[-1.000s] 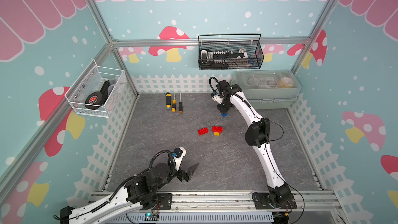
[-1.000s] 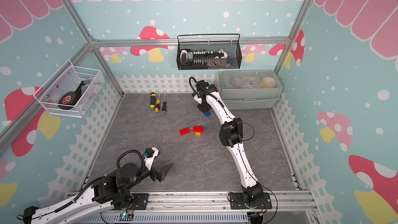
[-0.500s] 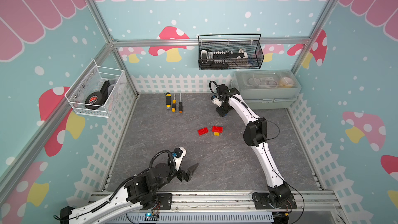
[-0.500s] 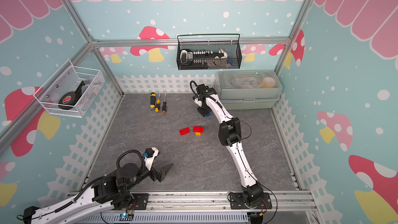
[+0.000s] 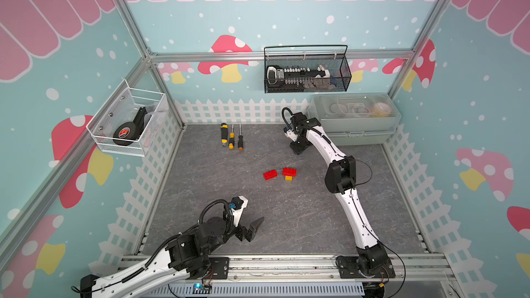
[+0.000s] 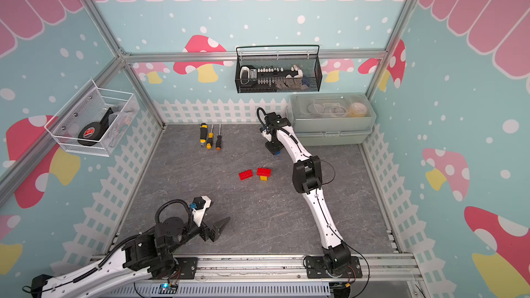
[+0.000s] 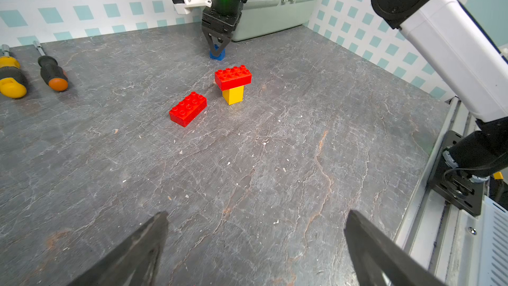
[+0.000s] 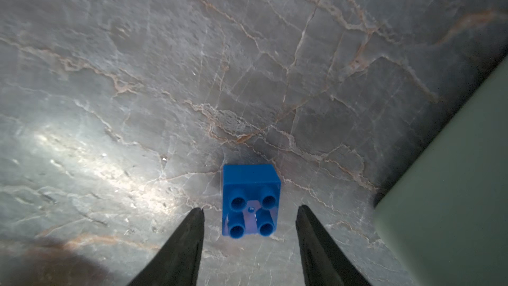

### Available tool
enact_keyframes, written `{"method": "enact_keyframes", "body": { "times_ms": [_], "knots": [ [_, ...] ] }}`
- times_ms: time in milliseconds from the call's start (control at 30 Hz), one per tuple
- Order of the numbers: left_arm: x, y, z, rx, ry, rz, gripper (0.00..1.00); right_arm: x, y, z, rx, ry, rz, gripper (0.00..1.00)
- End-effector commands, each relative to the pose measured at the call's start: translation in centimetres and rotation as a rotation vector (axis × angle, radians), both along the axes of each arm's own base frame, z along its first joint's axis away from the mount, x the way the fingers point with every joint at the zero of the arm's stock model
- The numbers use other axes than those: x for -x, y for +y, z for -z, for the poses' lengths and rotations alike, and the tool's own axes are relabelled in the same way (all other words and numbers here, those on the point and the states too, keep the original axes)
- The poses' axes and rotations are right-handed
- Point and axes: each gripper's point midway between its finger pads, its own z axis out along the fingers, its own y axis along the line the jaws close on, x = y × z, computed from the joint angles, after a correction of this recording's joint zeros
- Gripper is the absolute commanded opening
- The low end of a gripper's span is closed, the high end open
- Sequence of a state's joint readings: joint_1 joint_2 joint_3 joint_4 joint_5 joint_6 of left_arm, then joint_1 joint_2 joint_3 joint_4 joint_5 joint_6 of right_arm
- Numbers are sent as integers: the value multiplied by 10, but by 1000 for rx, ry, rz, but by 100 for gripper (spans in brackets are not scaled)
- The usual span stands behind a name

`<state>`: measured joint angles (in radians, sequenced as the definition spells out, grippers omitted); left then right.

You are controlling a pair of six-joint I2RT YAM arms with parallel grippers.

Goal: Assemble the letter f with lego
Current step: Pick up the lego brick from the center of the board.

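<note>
Right pincer down at blue brick — tips apart, one each side, not touching. Left pincer wide apart, far from brick.

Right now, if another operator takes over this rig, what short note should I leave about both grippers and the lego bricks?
Left gripper: open, empty, low over the near part of the table.
Right gripper: open, jaws on either side of the blue brick with gaps, not gripping.
The blue brick sits on the table beside the grey box.
Done: one red brick sits on top of the yellow brick, mid-table.
Left: add the blue brick, then the loose red brick lying beside the stack.
</note>
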<state>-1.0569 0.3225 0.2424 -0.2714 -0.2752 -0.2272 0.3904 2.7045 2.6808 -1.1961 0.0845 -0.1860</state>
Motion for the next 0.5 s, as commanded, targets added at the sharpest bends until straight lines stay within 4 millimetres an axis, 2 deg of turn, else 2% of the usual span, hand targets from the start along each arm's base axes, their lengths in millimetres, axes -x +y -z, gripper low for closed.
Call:
{"method": "enact_keyframes", "body": {
  "times_ms": [0,233,367,467],
  "knots": [
    [-1,1,3,-16,-14,-5,99,2,-3,11,-12,30,21,56],
    [-1,1,4,-21,-12,-8,99,1,-3,13,-26,36,22,54],
    [-2,1,4,-21,-13,-8,99,4,-2,16,-33,52,15,47],
    [-1,1,4,-21,-12,-7,99,6,-1,18,-37,60,2,38]
  ]
}}
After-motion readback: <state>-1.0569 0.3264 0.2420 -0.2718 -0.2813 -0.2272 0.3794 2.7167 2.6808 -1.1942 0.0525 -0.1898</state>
